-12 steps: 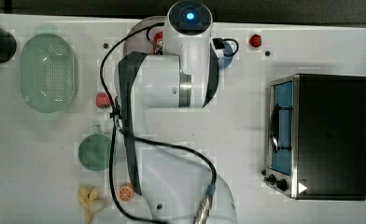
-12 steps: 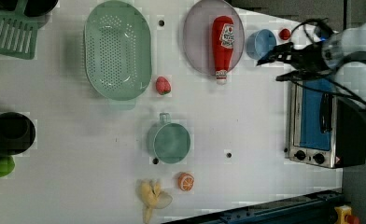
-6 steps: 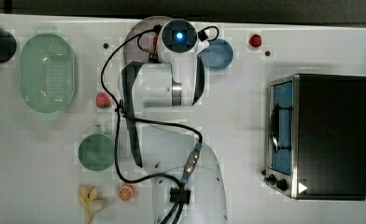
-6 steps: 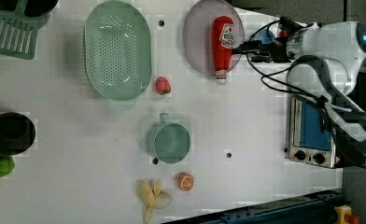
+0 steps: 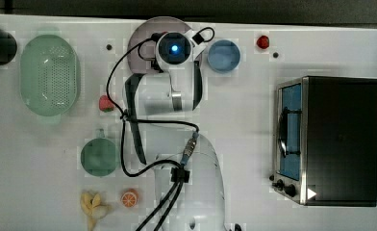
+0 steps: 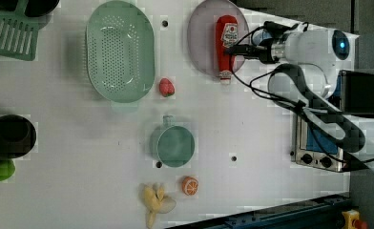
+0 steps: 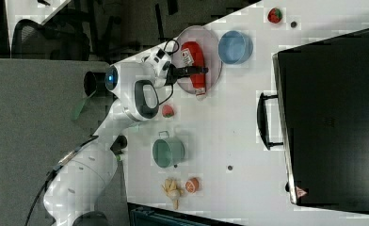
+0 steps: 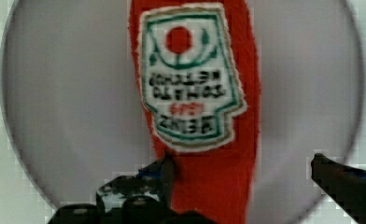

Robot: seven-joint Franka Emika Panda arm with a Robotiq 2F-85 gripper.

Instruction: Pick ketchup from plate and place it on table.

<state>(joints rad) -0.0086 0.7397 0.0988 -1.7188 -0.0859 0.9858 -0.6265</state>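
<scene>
The ketchup [image 6: 225, 40], a slim red bottle with a white label, lies flat on the mauve-grey plate [image 6: 202, 38] at the far side of the white table [image 6: 80, 143]. My gripper [image 6: 233, 50] hangs open just over the bottle's lower half. In the wrist view the ketchup [image 8: 200, 116] lies between the fingers: one fingertip [image 8: 166, 170] sits at its edge, the other stands well clear to the side. The right view shows the gripper [image 7: 202, 70] over the ketchup [image 7: 193, 59]. In the top view my wrist covers the bottle, and only the plate's rim [image 5: 150, 29] shows.
A blue bowl [image 5: 223, 55] sits close beside the plate, with a small red round object [image 5: 262, 42] further along. A green basket [image 5: 49, 74], a strawberry [image 5: 106, 103], a teal cup [image 5: 98, 156] and a toaster oven [image 5: 338, 139] also stand on the table.
My arm has swung from over the blue bowl toward the top view's left and now hangs over the plate and ketchup. The bottle has not moved.
</scene>
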